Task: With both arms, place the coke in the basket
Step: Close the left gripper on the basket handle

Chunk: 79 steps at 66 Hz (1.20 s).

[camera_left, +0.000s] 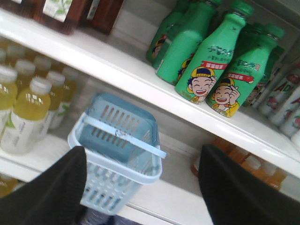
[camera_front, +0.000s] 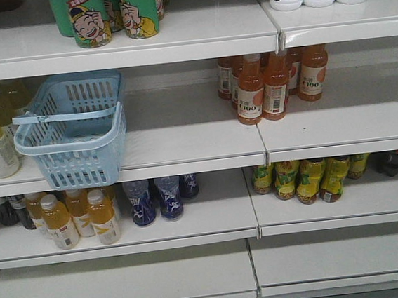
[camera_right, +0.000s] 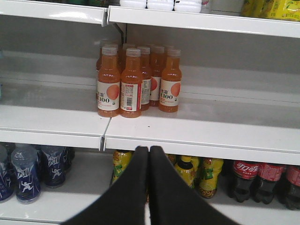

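The coke can shows in none of the views. The light blue basket (camera_front: 81,167) stands on the middle shelf at the left, its flat handle lying across the rim. In the left wrist view the basket (camera_left: 122,165) sits just ahead and slightly left, between the spread black fingers. My left gripper (camera_left: 143,149) is open and holds nothing. My right gripper (camera_right: 149,149) is shut and empty, its tips pressed together in front of the middle shelf's edge. Neither arm appears in the front view.
Orange juice bottles (camera_right: 133,82) stand on the middle shelf right of the basket. Green cartoon bottles (camera_left: 206,61) fill the shelf above. Yellow tea bottles (camera_left: 28,108) crowd the basket's left. Dark cola bottles (camera_right: 262,180), yellow-green bottles (camera_front: 308,179) and blue bottles (camera_right: 28,173) sit below.
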Tool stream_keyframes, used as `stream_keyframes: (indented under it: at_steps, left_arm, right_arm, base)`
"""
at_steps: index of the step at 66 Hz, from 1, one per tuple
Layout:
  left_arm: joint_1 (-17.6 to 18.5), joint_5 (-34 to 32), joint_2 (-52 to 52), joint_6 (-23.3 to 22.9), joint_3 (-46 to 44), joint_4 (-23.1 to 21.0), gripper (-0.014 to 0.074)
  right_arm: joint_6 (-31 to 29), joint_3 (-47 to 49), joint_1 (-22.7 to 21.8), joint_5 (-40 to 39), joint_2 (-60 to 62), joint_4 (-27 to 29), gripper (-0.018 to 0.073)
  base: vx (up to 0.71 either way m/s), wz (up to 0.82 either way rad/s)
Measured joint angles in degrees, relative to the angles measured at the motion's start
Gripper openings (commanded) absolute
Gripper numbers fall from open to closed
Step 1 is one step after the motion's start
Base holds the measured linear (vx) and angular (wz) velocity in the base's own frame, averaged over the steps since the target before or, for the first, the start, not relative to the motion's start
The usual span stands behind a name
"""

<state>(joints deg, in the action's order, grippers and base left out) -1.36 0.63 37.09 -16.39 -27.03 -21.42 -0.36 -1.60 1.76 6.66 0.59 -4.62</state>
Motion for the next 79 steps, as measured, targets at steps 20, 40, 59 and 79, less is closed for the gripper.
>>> stream_keyframes:
  at_steps: [20,40,59,79]
  left_arm:
    - [0.0,-6.7,16.1,-3.7,-0.4,-21.3,0.0481]
    - [0.0,-1.0,31.9,-3.8,-13.3,-25.8,0.0481]
    - [0.0,3.6,45.8,-3.8,-23.1,-37.7,0.0481]
    - [0.0,10.2,57.1,-3.8,-33.9,-41.2,0.0481]
  right_arm:
    - [0.0,0.0,0.0,0.0,0.0,0.0,-0.0009]
    - [0.0,0.0,0.0,0.0,0.0,0.0,-0.0009]
    - [0.0,0.0,0.0,0.0,0.0,0.0,-0.0009]
    - [0.0,0.0,0.0,0.0,0.0,0.0,-0.0009]
  base:
    - [0.00,0.00]
    - [0.00,0.00]
    - [0.00,0.00]
    - [0.00,0.00]
